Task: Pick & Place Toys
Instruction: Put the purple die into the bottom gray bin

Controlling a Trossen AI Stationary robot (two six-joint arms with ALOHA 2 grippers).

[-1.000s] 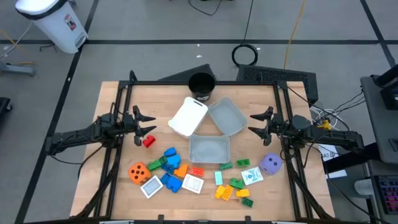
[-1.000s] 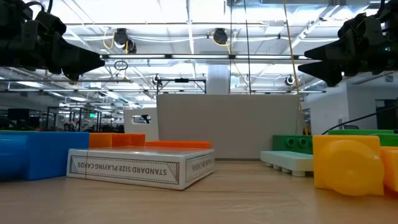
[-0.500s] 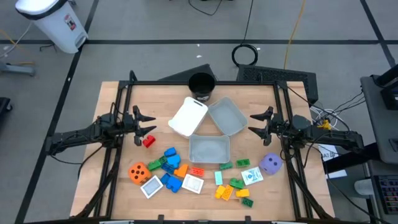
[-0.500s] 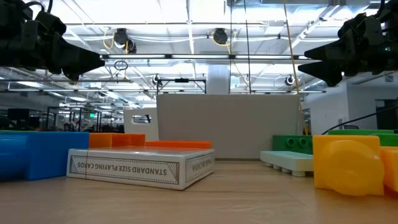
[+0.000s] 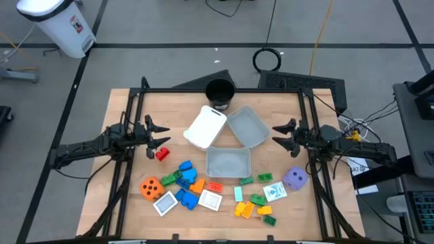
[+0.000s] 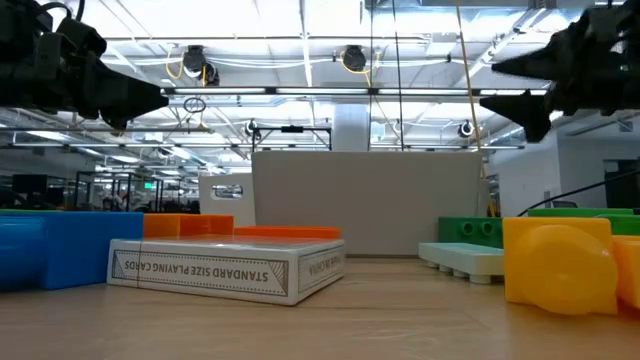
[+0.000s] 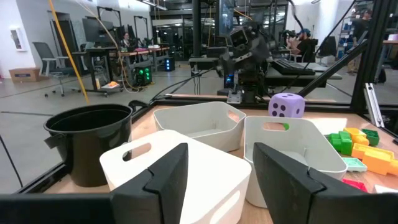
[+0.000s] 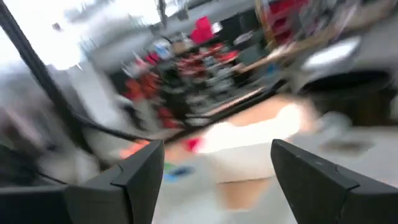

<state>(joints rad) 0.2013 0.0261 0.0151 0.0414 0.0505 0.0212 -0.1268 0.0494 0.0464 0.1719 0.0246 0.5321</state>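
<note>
The toys lie spread over the table's near half: a red block [image 5: 162, 154], an orange die [image 5: 151, 187], a purple die [image 5: 294, 178], white boxes of playing cards, and blue [image 5: 186, 198], green [image 5: 258, 199] and yellow [image 5: 244, 209] blocks. My left gripper [image 5: 166, 135] is open and empty, above the table just beyond the red block. My right gripper [image 5: 274, 135] is open and empty at the table's right, beyond the purple die. In the low view both the left gripper [image 6: 150, 100] and the right gripper [image 6: 490, 85] hang well above the table.
A white tray [image 5: 205, 127] and two translucent grey trays [image 5: 247, 127] [image 5: 228, 163] sit at the table's middle, a black round cup [image 5: 220, 93] behind them. A black frame [image 5: 224, 90] runs round the table. Bare wood lies under each gripper.
My right gripper has gone up a little and turned about its wrist, staying open and empty. My left gripper and the toys have kept still.
</note>
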